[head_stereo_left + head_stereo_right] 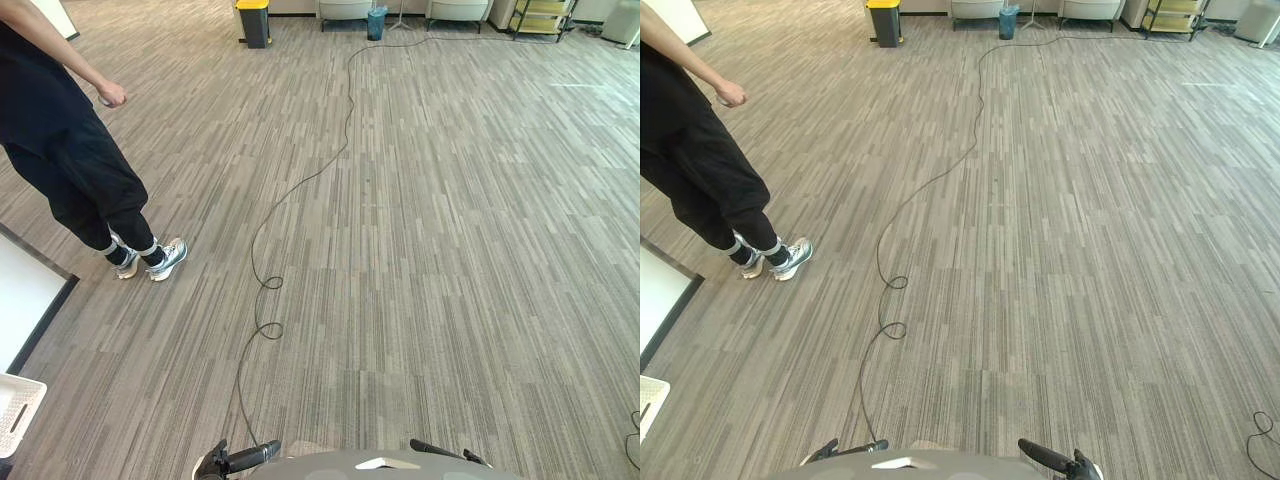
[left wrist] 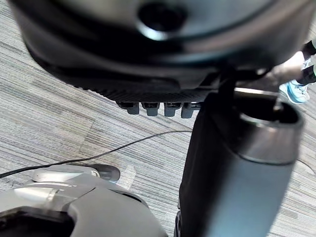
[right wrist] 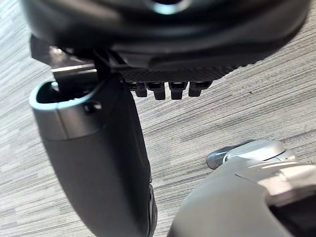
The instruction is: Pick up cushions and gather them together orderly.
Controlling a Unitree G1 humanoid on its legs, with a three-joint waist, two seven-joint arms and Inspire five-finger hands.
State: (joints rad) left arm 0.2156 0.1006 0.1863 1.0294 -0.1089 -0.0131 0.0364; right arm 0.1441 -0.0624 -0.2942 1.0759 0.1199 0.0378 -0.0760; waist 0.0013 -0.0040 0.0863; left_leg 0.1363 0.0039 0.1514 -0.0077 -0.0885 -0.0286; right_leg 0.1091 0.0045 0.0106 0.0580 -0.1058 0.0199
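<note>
Fingers [image 2: 151,108] straight, empty, left hand [image 2: 123,64] and right hand [image 3: 168,54]; open carpet [image 1: 450,250] ahead, person [image 1: 70,150] at left edge.

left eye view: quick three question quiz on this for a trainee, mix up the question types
1. True or false: the person stands on the robot's right side.
2. Multiple choice: the top of the dark bin at the far end of the floor is A) red, B) yellow, C) green.
3. Short answer: what is the left hand holding?

Key
1. False: the person stands on the robot's left side.
2. B, yellow.
3. Nothing: its fingers hang relaxed above the carpet.
</note>
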